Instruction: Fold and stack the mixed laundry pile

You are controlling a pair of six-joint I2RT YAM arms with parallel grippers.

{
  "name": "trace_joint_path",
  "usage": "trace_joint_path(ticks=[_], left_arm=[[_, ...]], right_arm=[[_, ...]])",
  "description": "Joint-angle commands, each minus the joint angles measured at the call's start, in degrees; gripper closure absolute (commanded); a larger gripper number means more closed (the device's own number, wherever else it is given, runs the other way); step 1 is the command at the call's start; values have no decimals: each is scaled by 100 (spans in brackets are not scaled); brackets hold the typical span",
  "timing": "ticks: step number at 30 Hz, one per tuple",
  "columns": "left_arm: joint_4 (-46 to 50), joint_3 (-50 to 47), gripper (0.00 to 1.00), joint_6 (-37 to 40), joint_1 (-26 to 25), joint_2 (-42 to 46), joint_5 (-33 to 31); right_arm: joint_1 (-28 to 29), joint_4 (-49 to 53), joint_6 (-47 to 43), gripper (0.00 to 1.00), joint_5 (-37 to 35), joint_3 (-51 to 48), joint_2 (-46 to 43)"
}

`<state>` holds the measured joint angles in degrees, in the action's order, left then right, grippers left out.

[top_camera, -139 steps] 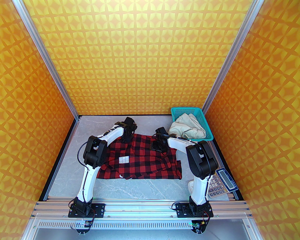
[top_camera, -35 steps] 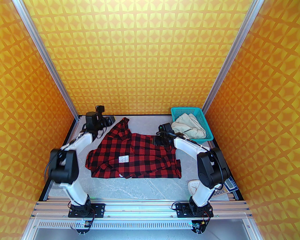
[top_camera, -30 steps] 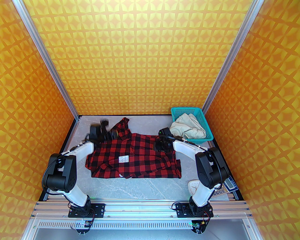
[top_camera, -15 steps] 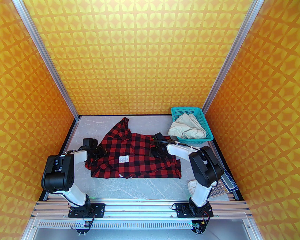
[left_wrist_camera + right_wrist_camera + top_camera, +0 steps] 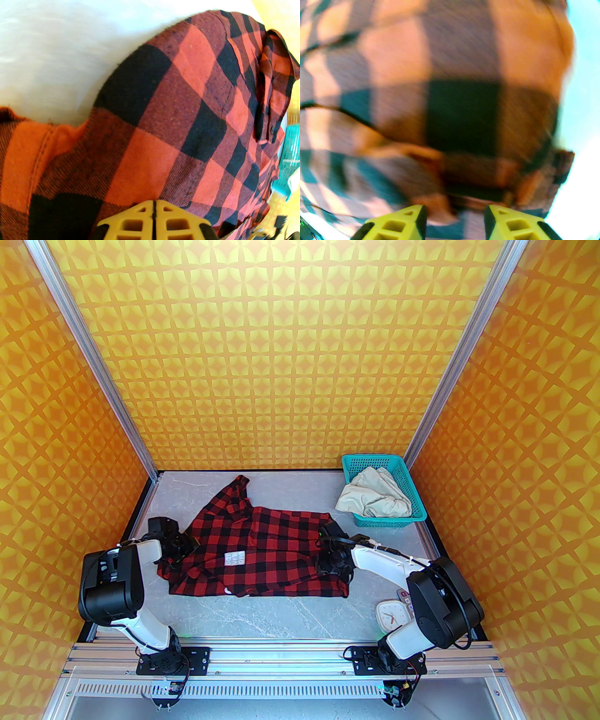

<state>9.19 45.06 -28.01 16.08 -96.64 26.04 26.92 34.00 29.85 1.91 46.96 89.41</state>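
The checked shirt (image 5: 262, 544) has slid left across the tabletop (image 5: 290, 615) in the last half second, drawn by the left arm. The left hand (image 5: 180, 547) is pinched shut on its left edge. The right hand (image 5: 330, 563), fingers part-spread, holds nothing over a bunched fold at the right. Straightening seems under way; the cream trousers (image 5: 375, 500) wait in the teal basket (image 5: 370, 458), far right.

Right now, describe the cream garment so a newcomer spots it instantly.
At the grey table's far right corner stands a teal plastic mesh basket. The crumpled cream trousers spill over its left rim. They are plain, unlike the red-and-black checked shirt mid-table.
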Motion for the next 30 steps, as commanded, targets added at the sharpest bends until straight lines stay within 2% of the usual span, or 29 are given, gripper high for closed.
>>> trace_joint_path(ticks=[1, 6, 11, 17, 23, 30], left_arm=[[438, -121, 92, 210, 286, 341, -54], [628, -64, 86, 292, 380, 697, 0], [1079, 706, 80, 607, -46, 908, 39], [778, 1532, 79, 553, -771, 173, 89], [314, 1920, 80, 288, -1001, -695, 145], [75, 1664, 81, 192, -1006, -1008, 117]], right_arm=[[95, -137, 387, 57, 284, -293, 100], [205, 55, 445, 57, 312, -454, -235], [24, 771, -215, 53, -226, 1022, -213], [-743, 578, -736, 53, -425, 2715, 1014], [-972, 631, -1036, 52, -430, 4184, 2495], [-1066, 573, -1021, 52, -484, 4568, 3281]])
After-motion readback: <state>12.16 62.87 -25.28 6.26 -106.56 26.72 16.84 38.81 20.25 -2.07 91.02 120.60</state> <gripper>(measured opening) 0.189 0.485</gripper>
